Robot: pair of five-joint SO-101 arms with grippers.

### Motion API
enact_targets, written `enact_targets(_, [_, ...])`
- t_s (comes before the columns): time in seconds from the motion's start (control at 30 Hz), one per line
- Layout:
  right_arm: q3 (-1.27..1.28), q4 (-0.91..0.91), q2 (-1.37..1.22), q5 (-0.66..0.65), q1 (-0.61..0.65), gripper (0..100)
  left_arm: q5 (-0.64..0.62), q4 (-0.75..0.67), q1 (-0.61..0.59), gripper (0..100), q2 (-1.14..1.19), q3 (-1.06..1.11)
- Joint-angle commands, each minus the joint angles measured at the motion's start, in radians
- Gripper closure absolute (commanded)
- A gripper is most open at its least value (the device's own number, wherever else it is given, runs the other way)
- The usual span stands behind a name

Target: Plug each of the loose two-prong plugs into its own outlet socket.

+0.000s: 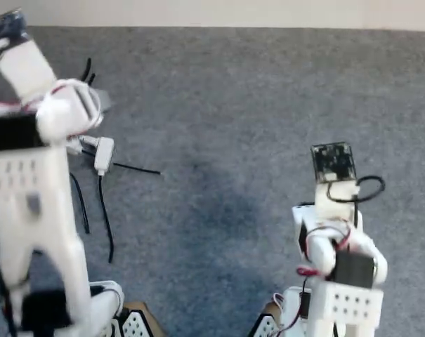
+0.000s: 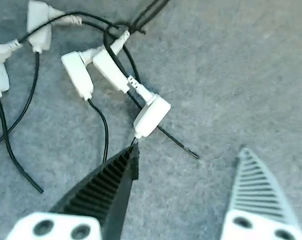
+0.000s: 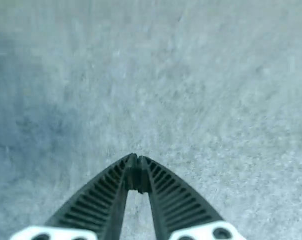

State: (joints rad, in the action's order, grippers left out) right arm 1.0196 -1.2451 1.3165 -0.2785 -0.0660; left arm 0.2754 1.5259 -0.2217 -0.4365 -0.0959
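The left arm's jaws stand wide apart and empty, with a black finger (image 2: pixel 108 190) and a white finger (image 2: pixel 255 190) angled down at the grey, felt-like counter (image 2: pixel 230 75). The black finger's tip is high above the counter, only lining up in view with the lower end of a white body (image 2: pixel 151 116). That body lies flat and slanted, outside the gap instead of between the fingers. The plugs are already in their sockets, but it is hard to tell whether the step in hand brings the left arm in or draws it back. To do it well either way, the jaws should move without knocking the body. They should also stay clear of the thin black wire crossing beneath it. The prongs are hidden in the sockets. Beyond it, more white plug and socket bodies (image 2: pixel 111 67) lie tangled in looping black cords (image 2: pixel 103 130). Well apart from the tangle, the right arm's jaws are pressed together on nothing above bare counter.
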Motion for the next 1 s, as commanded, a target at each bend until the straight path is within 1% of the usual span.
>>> enact_targets(0.0, [0.01,-0.002,0.219,0.017,0.01,99.4,-0.009,-0.08,0.019,78,-0.266,0.211])
enact_targets(0.1, [0.176,0.005,0.446,0.017,0.01,99.4,-0.006,-0.178,0.019,77,-0.475,0.519])
enact_targets(0.17, [0.278,0.005,0.541,0.006,0.004,99.4,-0.005,-0.247,0.019,77,-0.616,0.725])
enact_targets(0.27, [0.337,0.056,0.47,-0.084,0.004,99.4,0.021,-0.311,0.019,77,-0.806,0.97])
enact_targets(0.33, [0.4,0.116,0.427,-0.087,-0.007,99.4,0.028,-0.328,0.015,77,-0.921,1.101])
enact_targets(0.47, [0.503,0.197,0.417,-0.087,-0.024,99.4,0.028,-0.328,0.015,77,-1.113,1.3])
enact_targets(0.6, [0.601,0.208,0.417,-0.087,-0.027,99.4,0.025,-0.33,0.021,77,-1.283,1.511])
enact_targets(0.7, [0.69,0.208,0.417,-0.081,-0.035,99.4,0.025,-0.374,0.021,77,-1.394,1.675])
enact_targets(0.8, [0.751,0.239,0.417,-0.009,-0.087,99.4,0.025,-0.462,0.018,77,-1.388,1.794])
enact_targets(0.87, [0.779,0.269,0.415,0.015,-0.145,99.4,0.025,-0.47,0.013,77,-1.365,1.791])
enact_targets(0.97, [0.786,0.271,0.406,0.011,-0.228,99.4,0.026,-0.47,0.013,77,-1.342,1.793])
